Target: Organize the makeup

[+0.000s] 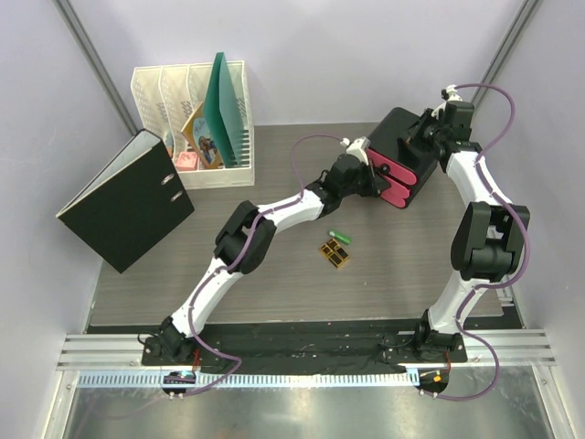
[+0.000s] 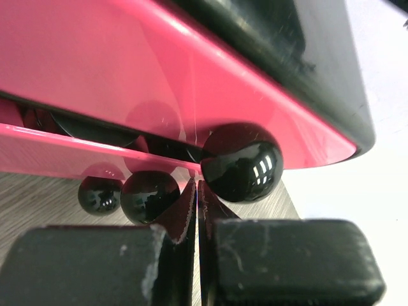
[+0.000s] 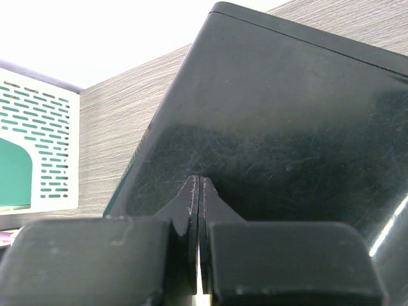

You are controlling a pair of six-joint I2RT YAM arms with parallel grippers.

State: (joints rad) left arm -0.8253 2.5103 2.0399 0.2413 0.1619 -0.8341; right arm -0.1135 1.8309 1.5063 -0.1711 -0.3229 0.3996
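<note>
Setting: grey wood-grain table (image 1: 274, 293), pale walls around it.

Item 1, my left claw (image 2: 197, 191): jaws pressed together, gripping nothing. The tips sit just below the largest glossy black knob (image 2: 242, 162) on the pink drawers (image 2: 159, 76). Two smaller knobs lie to its left. A narrow dark slit shows between the drawer fronts; I cannot make out what is inside.

Item 2, my right claw (image 3: 199, 185): jaws likewise closed and empty, tips at a panel of the black box (image 3: 287, 127) on the side away from the drawers. I cannot tell whether they touch it.

Item 3, makeup: the gold-and-black cases (image 1: 335, 255) and small green tube (image 1: 341, 236) lie close together on the table behind my left claw, toward my bases and apart from the box. No other makeup shows.

Item 4, outlying: a white file rack (image 1: 196, 110) and a black binder (image 1: 123, 206), far left of both claws.

Hazards, as I judge them: closed tips may skid off that round, slick knob. A push on the drawers could shift or tip the box if my right claw is not bracing it. My left arm drawing back low could sweep the tube and cases away.
</note>
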